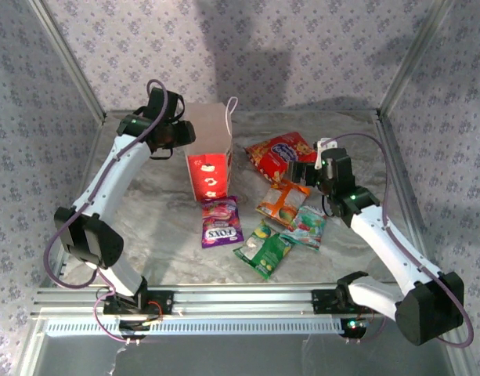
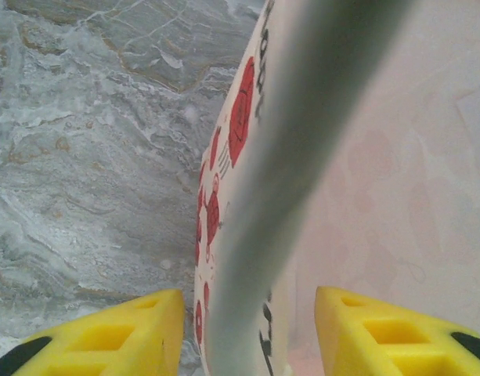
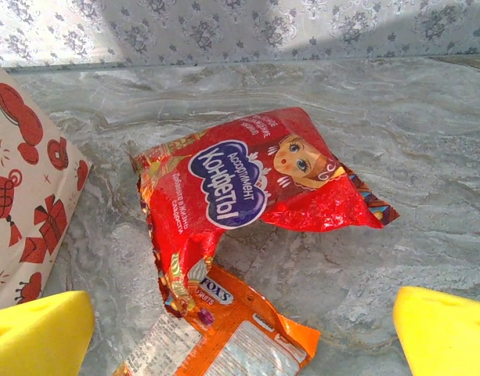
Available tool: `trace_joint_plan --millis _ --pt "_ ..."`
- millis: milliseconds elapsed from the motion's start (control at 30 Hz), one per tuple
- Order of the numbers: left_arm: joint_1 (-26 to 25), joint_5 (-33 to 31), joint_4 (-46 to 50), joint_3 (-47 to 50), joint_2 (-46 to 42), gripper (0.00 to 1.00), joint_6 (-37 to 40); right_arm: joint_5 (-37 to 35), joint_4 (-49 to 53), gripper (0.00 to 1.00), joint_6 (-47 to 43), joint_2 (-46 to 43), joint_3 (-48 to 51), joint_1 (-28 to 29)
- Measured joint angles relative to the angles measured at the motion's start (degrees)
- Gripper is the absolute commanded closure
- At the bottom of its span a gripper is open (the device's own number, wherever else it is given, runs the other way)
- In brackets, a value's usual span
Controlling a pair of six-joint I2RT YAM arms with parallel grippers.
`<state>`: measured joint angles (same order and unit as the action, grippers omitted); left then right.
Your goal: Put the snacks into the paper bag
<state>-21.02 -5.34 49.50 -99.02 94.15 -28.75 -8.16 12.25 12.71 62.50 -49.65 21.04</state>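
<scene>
The red-and-white paper bag (image 1: 208, 157) stands upright at the back left of centre, its mouth open. My left gripper (image 1: 171, 135) is at the bag's top left edge. In the left wrist view it (image 2: 251, 329) is open and straddles the bag's wall (image 2: 232, 133), one finger outside and one inside, with gaps on both sides. The snacks lie on the table: red (image 1: 277, 153), orange (image 1: 280, 202), teal (image 1: 308, 225), green (image 1: 263, 249) and purple (image 1: 221, 222). My right gripper (image 1: 302, 174) hangs wide open and empty (image 3: 240, 337) above the red packet (image 3: 247, 180) and the orange one (image 3: 240, 345).
The marble tabletop (image 1: 161, 227) is ringed by patterned walls and metal posts (image 1: 67, 59). A metal rail (image 1: 240, 301) runs along the near edge. The bag's white string handle (image 1: 230, 110) sticks up at its right side.
</scene>
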Motion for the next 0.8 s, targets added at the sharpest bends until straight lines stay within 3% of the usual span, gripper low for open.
trace_joint_plan --millis 167,367,633,800 --pt "0.00 -0.07 0.22 -0.90 1.53 0.53 0.04 -0.02 0.00 0.01 0.00 0.35 0.00 0.00" --pt "0.00 -0.09 -0.42 -0.90 1.95 0.65 0.07 0.00 0.00 0.01 0.00 0.92 0.00 0.00" --pt "0.00 -0.20 -1.64 -0.87 1.97 1.00 -0.31 0.46 0.02 0.01 0.00 2.19 -0.02 0.07" --pt "0.00 0.46 -1.75 -0.87 2.12 1.00 0.02 1.38 0.00 0.02 0.46 2.86 -0.04 0.39"
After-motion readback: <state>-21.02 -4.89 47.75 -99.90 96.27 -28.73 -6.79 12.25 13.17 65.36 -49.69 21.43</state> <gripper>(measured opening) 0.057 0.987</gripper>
